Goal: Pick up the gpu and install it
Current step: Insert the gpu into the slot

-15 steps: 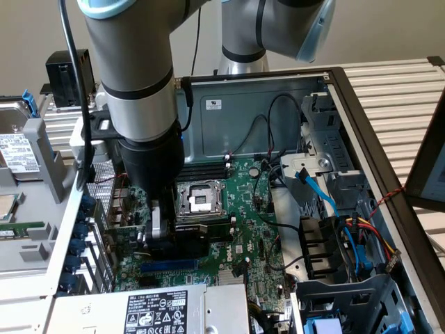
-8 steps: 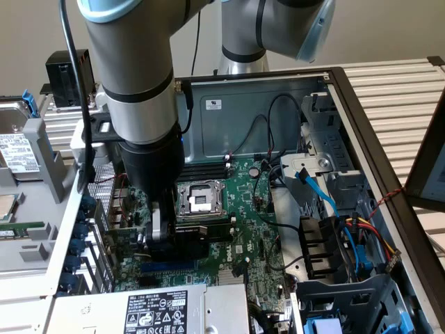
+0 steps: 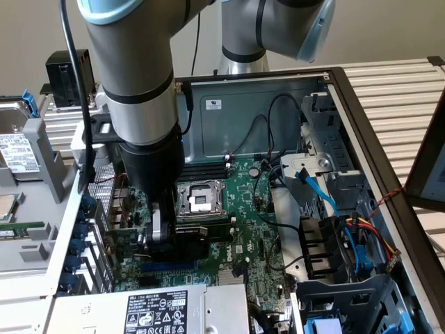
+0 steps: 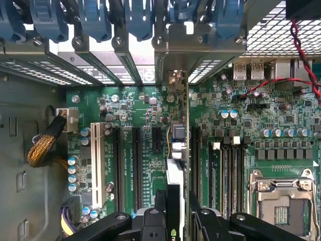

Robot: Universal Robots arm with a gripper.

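I have my pincer (image 3: 161, 233) closed on the gpu (image 3: 191, 245), one finger on each face, low inside the open computer case (image 3: 257, 104). I hold the card on edge, I judge, so that its connector edge faces the expansion slots (image 4: 136, 165) of the motherboard (image 3: 243, 202) and its silver bracket (image 4: 175, 83) lines up with the rear openings under the blue retaining clips (image 4: 95, 20). In the wrist view the gpu (image 4: 176, 170) runs straight from my pincer (image 4: 176, 223) to that rear wall (whether it is already seated in a slot I cannot tell). Read as a clock around my pincer in the exterior view, the case holds the CPU socket (image 3: 199, 198) at two o'clock, with no cooler on it, a tangle of coloured cables (image 3: 348, 233) at three, and the labelled power supply (image 3: 153, 309) at six.
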